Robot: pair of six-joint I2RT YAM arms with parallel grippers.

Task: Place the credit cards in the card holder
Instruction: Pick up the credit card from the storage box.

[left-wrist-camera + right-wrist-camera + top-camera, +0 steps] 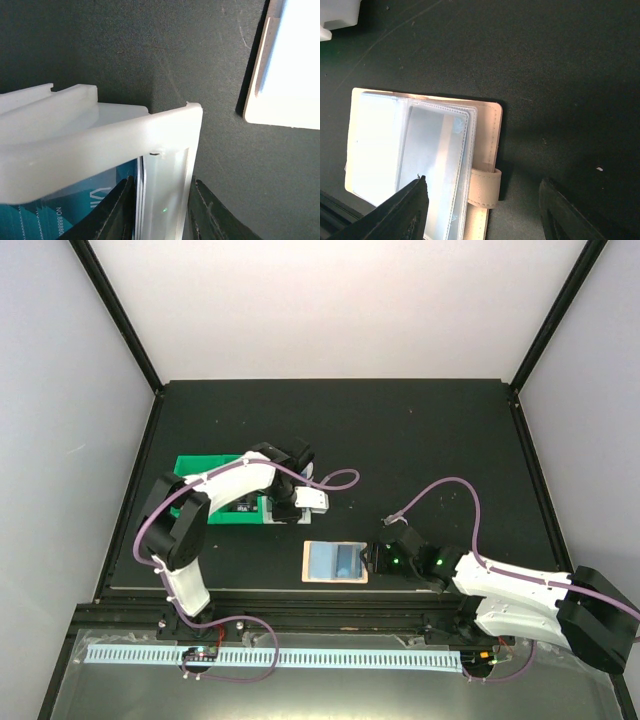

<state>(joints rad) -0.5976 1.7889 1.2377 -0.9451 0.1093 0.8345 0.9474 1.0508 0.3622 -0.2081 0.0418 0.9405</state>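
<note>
The credit cards (75,210), blue with pale print, stand on edge inside a white bin (100,135) against its side wall. My left gripper (162,179) is shut across that wall: one finger (117,210) presses the cards from inside and the other sits outside the wall. In the top view that gripper (298,495) is at the white bin (312,499). The card holder (490,130), tan with clear sleeves and a strap (482,187), lies open (335,562). My right gripper (483,181) stands open over its strap edge (378,558), holding nothing.
A green bin (205,475) sits left of the white bin. A pale flat thing (285,65) lies on the dark mat to the upper right of the left wrist view. A white bin corner (337,15) shows top left in the right wrist view.
</note>
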